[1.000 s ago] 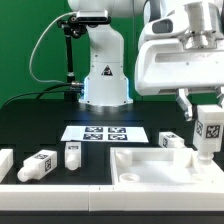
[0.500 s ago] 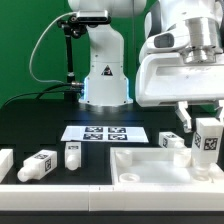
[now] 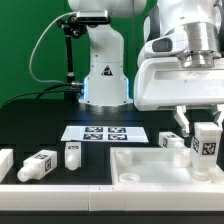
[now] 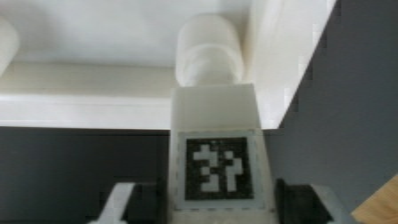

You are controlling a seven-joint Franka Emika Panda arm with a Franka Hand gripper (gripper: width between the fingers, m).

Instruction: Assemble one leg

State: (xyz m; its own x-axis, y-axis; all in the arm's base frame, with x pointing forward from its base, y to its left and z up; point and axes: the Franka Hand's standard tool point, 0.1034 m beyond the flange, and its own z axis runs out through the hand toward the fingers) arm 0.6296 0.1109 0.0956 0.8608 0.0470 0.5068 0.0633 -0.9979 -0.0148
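1. My gripper [image 3: 203, 128] is clamped around the leg [image 3: 207, 150]. It's closed down to just the leg's width, with one of my fingers [image 4: 128, 205] pressing on each side.
2. The leg hangs upright straight below my fingers. Its black-and-white tag [image 4: 217, 166] faces my wrist camera, right between the finger pads.
3. Under the leg's lower end is a corner of the tray-shaped panel [image 3: 150, 165]. I honestly can't tell if the leg is touching it or just hovering over it.
4. Another white post [image 3: 172, 141] sits near my fingers, just past the panel's far edge.
5. Well away from my fingers, toward the exterior view's left, a tagged post [image 3: 40, 164] lies on its side on the dark table [image 3: 40, 130], with another post [image 3: 72, 154] lying beside it.
6. The marker board [image 3: 103, 132] lies flat between those posts and my fingers.
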